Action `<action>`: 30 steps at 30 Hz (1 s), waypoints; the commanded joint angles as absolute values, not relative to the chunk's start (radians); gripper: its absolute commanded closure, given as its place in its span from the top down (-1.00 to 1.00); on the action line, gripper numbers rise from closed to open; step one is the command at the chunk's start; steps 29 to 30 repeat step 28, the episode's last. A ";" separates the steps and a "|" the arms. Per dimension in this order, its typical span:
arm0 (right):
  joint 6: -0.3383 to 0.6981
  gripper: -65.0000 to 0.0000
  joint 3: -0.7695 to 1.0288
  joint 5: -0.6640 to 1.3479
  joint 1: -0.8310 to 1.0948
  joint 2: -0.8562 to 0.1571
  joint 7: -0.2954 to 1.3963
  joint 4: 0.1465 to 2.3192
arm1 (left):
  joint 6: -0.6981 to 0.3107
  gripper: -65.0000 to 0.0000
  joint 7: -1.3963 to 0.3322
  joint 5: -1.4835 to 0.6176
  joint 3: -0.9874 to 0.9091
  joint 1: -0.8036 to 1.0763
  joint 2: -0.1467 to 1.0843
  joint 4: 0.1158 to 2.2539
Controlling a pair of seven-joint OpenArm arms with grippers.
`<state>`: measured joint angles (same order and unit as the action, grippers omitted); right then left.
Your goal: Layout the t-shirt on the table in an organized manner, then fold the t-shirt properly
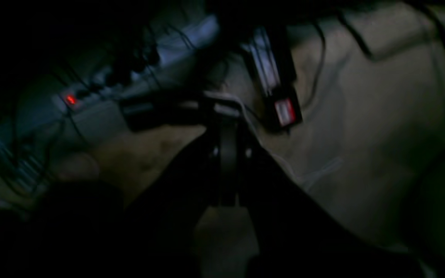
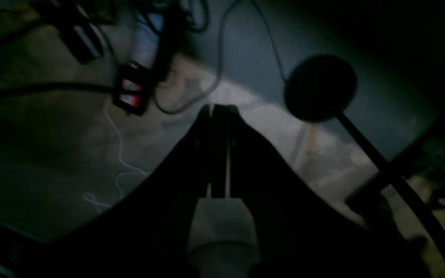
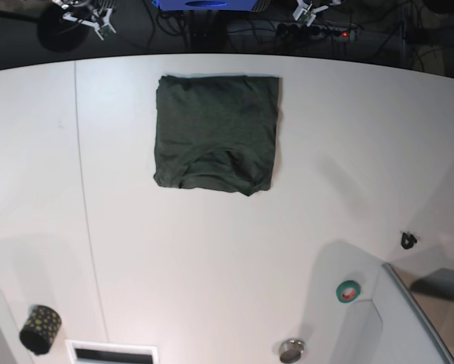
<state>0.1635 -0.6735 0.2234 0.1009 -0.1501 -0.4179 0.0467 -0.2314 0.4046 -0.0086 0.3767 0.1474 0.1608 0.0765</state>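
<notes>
The t-shirt (image 3: 215, 133) lies on the table (image 3: 211, 250) as a dark green, roughly square folded packet near the far middle, its lower edge a little rumpled. Neither gripper touches it. Both arms hang beyond the table's far edge. In the left wrist view my left gripper (image 1: 227, 116) is shut with nothing in it, above a dim floor with cables. In the right wrist view my right gripper (image 2: 218, 110) is likewise shut and empty over the floor. Neither wrist view shows the t-shirt or the table.
On the near part of the table are a green tape roll (image 3: 349, 290), a small metal disc (image 3: 291, 350), a small black item (image 3: 408, 240) and a dotted black cylinder (image 3: 39, 328). Below the arms lie a power strip (image 1: 70, 99), cables and a round stand base (image 2: 320, 88).
</notes>
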 commanded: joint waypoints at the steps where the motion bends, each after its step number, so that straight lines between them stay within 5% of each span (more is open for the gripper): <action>1: 0.166 -0.97 -0.671 0.222 0.111 -0.162 -0.417 0.050 | -0.208 -1.00 0.406 -0.013 0.377 0.159 0.162 0.070; 8: 0.142 -0.98 -0.671 0.222 0.105 -0.142 -0.417 0.053 | -0.183 -1.00 0.404 -0.005 0.387 0.147 0.147 0.073; 17: -0.156 -0.98 -0.671 0.222 0.117 -0.091 -0.417 0.047 | -0.150 -1.00 0.407 -0.005 0.389 0.179 0.165 0.067; 30: -0.157 -0.98 -0.671 0.222 0.102 -0.133 -0.417 0.051 | -0.150 -1.00 0.409 -0.005 0.386 0.125 0.180 0.073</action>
